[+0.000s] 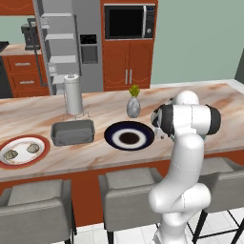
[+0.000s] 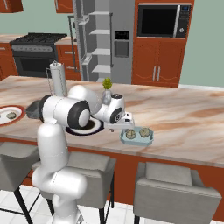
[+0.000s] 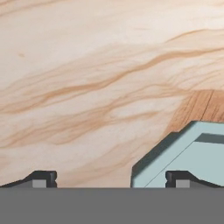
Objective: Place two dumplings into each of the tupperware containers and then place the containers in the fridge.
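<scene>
Left base view: dark grey rectangular tub (image 1: pixel 73 132) sits at nine o'clock of the dark blue plate (image 1: pixel 129 136). Right base view: light blue-grey tub (image 2: pixel 137 135) holds two tan dumplings (image 2: pixel 130 134). Hand view: gripper (image 3: pixel 110 179) spread wide, its right tip over the tub's corner.

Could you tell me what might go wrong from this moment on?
The light blue container with two dumplings sits near the counter's front edge; a nudge from the open gripper hovering beside it might push it off. Two dumplings lie on the red-rimmed plate, so the grey container risks being forgotten.
</scene>
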